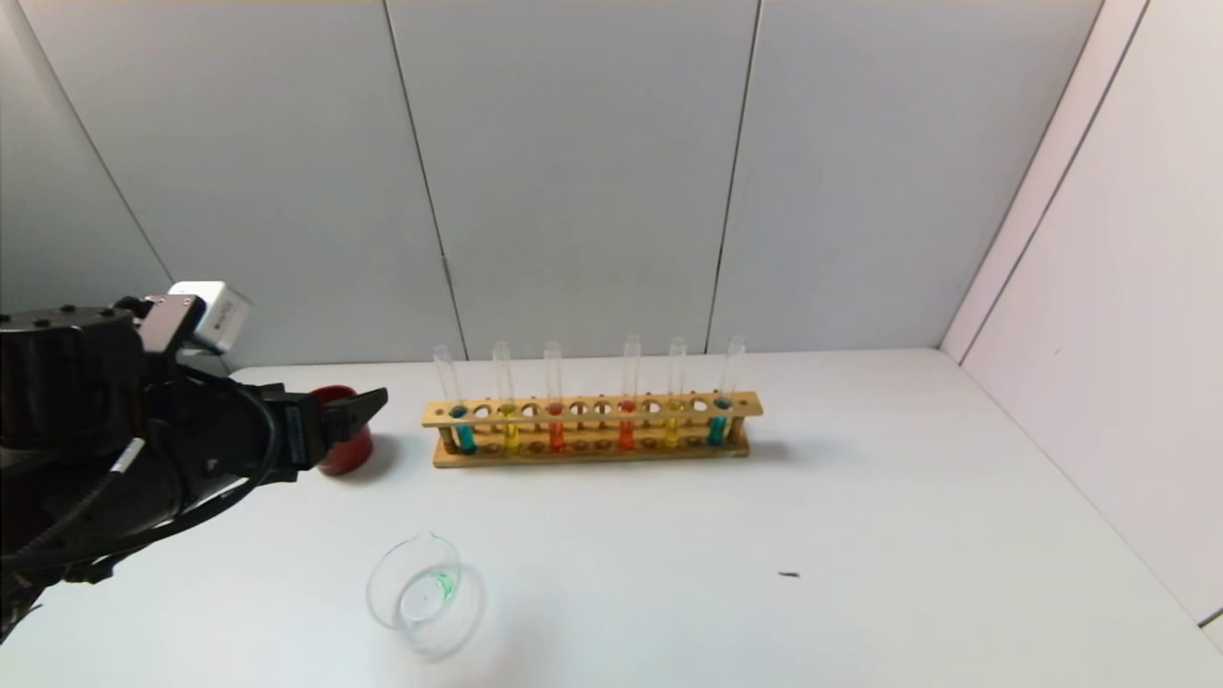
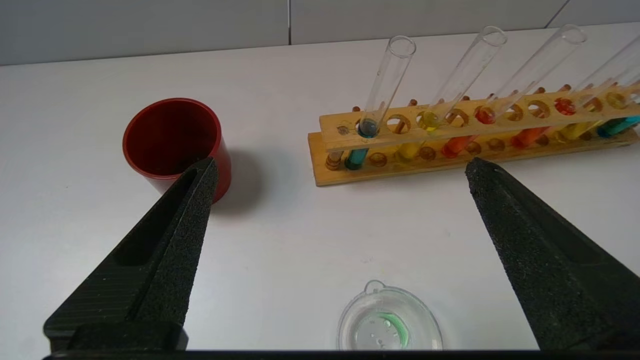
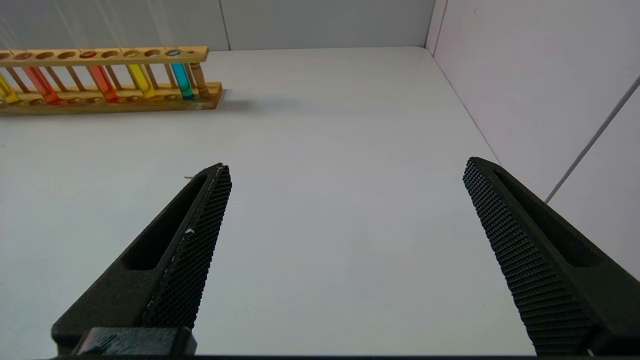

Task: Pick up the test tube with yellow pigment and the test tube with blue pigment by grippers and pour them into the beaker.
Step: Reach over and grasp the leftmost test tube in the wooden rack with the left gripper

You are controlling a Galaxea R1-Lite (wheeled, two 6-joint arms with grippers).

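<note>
The left claw (image 2: 340, 167) hangs above the white table (image 1: 860, 535), spread wide with nothing between its two black fingers (image 2: 165, 240). Ahead of it and toward its right finger stands the wooden rack (image 2: 470, 127), holding six glass tubes upright in its holes. The tube nearest this claw, at the rack's left end, is a blue one (image 2: 372, 107), with teal liquid at its base. Next along the rack is a yellow tube (image 2: 440, 107), then an orange-red tube (image 2: 492, 107), with a second orange-red, a second yellow and a second blue tube farther down the row.

Just past the tip of the claw's left finger sits a dark red cup (image 2: 172, 142), well apart from the rack's left end. The beaker (image 2: 390, 325) stands on the table below the claw, closer to the wrist than the rack is, between the two fingers and somewhat toward the right one. A thin trace of green liquid lies in its bottom. In the head view the left arm reaches in from the left side, its claw partly in front of the red cup (image 1: 346, 444), and the beaker (image 1: 420, 588) sits nearer the robot than the rack (image 1: 592, 425).

The right claw (image 3: 345, 170) is also wide open and holds nothing. It hovers over bare table, well away from the rack's right end (image 3: 200, 75), where the far blue tube (image 3: 181, 80) stands; a wall panel runs beside its right finger.
</note>
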